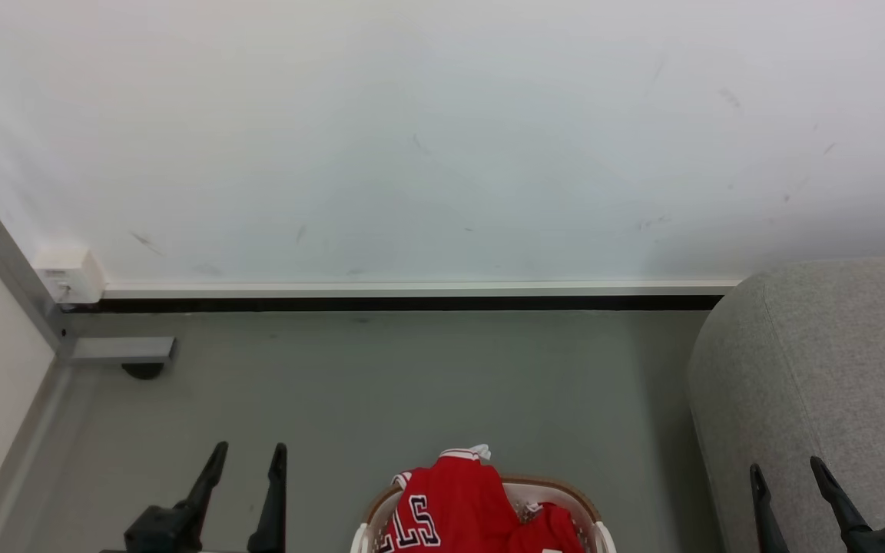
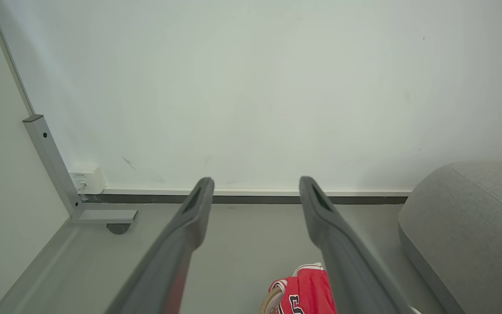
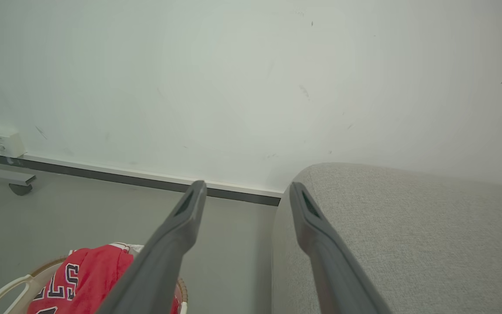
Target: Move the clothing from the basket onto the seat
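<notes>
Left hand (image 1: pixel 251 448) and right hand (image 1: pixel 784 465) gape empty; bare floor (image 1: pixel 412 384) separates basket (image 1: pixel 568 486) from seat (image 1: pixel 819 369).

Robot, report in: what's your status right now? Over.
Left gripper and right gripper open, empty. Clothing heaped in basket, untouched. Seat at right; no obstacle seen between.

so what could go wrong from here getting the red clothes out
1. The clothing is heaped above the basket; pulling one piece could drag another onto the floor.
2. The basket is cut off at the head view's bottom edge, so the grab may be poorly seen.
3. The open right gripper hangs by the seat and might snag its edge swinging across.
</notes>
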